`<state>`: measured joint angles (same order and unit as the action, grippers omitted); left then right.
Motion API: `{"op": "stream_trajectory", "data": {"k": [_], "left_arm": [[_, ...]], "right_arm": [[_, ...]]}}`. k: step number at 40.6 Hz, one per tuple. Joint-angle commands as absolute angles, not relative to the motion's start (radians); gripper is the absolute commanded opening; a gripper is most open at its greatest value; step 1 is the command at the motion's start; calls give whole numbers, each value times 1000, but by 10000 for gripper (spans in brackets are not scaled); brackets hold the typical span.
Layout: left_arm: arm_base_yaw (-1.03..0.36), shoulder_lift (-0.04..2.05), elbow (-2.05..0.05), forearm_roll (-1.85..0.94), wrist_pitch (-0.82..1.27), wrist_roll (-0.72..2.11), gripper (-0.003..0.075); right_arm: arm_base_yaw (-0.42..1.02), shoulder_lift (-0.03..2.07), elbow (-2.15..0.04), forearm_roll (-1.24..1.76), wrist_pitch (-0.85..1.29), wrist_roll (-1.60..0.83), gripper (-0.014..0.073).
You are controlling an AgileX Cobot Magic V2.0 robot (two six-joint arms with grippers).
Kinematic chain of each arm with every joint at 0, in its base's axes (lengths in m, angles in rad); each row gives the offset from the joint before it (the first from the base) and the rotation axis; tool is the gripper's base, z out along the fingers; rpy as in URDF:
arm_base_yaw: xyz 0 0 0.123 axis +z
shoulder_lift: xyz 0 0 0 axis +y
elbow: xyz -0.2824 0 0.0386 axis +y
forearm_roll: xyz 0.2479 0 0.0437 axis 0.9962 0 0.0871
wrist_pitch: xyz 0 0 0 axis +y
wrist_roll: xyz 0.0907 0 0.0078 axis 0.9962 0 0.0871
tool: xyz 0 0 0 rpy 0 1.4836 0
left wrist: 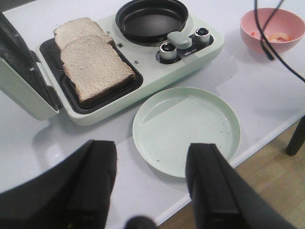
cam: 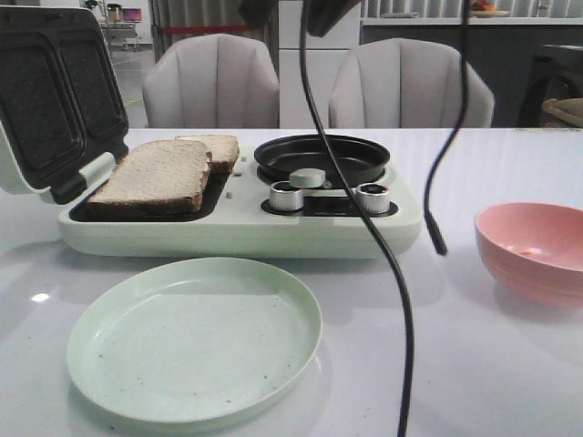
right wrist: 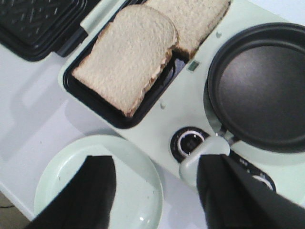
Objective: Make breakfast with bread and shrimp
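Two slices of bread lie overlapping on the dark sandwich plate of a pale green breakfast maker [cam: 237, 232]: a near slice [cam: 150, 177] and a far slice [cam: 217, 147]. They also show in the left wrist view [left wrist: 95, 67] and the right wrist view [right wrist: 126, 52]. Orange-pink shrimp [left wrist: 279, 37] lie in a pink bowl [left wrist: 248, 24] at the right. My left gripper [left wrist: 151, 145] is open and empty, high over the table's front edge by the plate. My right gripper [right wrist: 156, 157] is open and empty above the plate and the maker's knobs.
An empty pale green plate [cam: 196, 341] sits in front of the maker. A black round pan [cam: 322, 157] sits on the maker's right half, and its lid [cam: 55, 91] stands open at the left. Black cables [cam: 401, 291] hang in front. Two chairs stand behind the table.
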<state>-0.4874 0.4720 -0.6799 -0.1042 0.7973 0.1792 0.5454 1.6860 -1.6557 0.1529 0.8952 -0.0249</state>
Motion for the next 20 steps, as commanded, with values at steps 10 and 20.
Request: {"op": "stream_trajectory", "data": {"k": [10, 20], "left_arm": [[-494, 478, -704, -117, 720, 166, 391], [-494, 478, -704, -117, 720, 166, 391]], "right_arm": [[570, 1279, -1298, 104, 803, 22, 478], [570, 1006, -1050, 102, 796, 32, 478]]}}
